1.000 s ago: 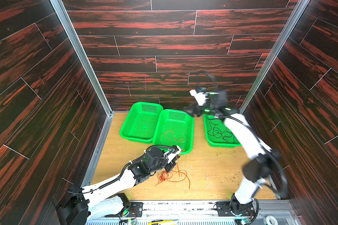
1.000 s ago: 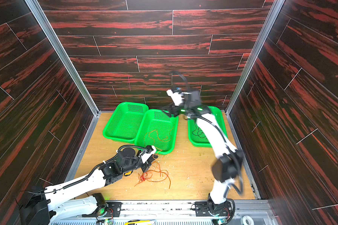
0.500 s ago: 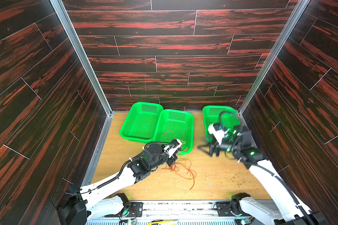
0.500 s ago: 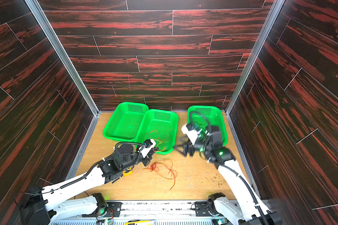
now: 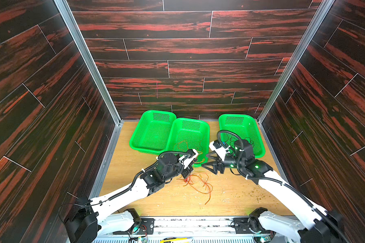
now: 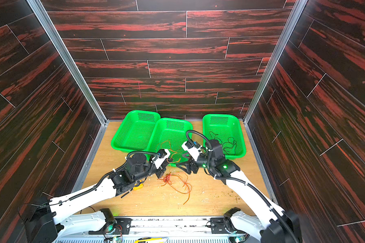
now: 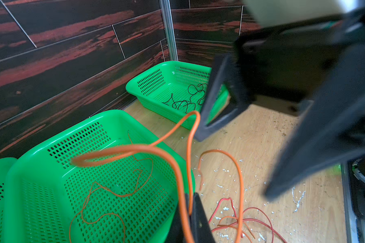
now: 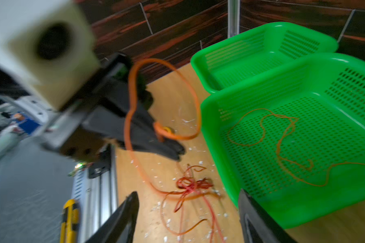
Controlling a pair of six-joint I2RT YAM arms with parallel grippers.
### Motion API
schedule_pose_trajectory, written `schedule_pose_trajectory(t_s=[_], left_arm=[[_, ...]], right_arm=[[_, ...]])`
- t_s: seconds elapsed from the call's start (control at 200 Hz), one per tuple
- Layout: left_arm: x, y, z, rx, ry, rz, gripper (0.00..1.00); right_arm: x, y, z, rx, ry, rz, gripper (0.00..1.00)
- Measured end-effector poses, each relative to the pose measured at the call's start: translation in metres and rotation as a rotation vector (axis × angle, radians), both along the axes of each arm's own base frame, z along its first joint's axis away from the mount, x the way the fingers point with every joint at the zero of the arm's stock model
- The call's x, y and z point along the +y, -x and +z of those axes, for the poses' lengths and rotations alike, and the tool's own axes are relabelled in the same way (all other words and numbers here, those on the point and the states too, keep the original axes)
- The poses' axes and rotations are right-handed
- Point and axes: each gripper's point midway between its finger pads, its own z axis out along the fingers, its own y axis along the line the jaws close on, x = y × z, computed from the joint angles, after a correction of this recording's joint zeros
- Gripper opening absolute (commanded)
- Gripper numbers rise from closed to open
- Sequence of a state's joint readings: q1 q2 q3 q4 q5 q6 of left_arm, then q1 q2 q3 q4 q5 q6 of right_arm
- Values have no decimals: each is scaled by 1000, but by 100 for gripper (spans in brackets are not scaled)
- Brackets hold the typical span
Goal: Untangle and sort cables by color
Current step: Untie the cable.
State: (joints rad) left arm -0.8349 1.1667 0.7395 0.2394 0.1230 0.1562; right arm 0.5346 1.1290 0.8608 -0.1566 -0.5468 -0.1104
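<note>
Left jaws: my left gripper [image 7: 190,197] is pinched shut on a thin orange cable [image 7: 139,148] that loops up, then drops to the heap.
Right jaws: right gripper [image 8: 188,194] gaping wide, nothing in it.
Tangle: knot of red and orange cables [image 5: 189,179] on the wooden table [image 5: 230,195], just below the left jaws, between both grippers.
My guess: right arm's free to pin it.
Beyond: perforated green plastic basket [image 5: 191,120] already holding orange strands.

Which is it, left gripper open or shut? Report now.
Shut. In the left wrist view the left gripper has its jaws closed on an orange cable running up between them.
</note>
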Motion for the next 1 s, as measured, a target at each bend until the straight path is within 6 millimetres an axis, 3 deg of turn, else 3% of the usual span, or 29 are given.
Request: schedule_pose_trajectory(t_s=[0.14, 0.321, 0.376, 0.471, 0.626, 0.716, 0.837, 1.002], left_arm=[[0, 0, 2, 3, 6, 1, 0], [-1, -1, 1, 5, 7, 2, 0], [-2, -1, 1, 4, 12, 3, 0], [-3, -2, 2, 3, 17, 3, 0], [-4, -4, 3, 4, 20, 3, 0], [-6, -4, 3, 8, 20, -3, 0], [-8, -4, 2, 14, 21, -9, 0], [-6, -7, 2, 14, 26, 3, 0]], right_arm=[[2, -12, -4, -36, 20, -31, 60], [4, -17, 2, -77, 8, -42, 30], [5, -17, 5, -93, 3, -35, 34], [7, -14, 8, -97, -12, -14, 53], [10, -9, 7, -103, -14, 20, 63], [11, -11, 5, -119, -18, 17, 63], [11, -17, 1, -140, -14, -6, 50], [12, -25, 4, -170, -28, -29, 19]])
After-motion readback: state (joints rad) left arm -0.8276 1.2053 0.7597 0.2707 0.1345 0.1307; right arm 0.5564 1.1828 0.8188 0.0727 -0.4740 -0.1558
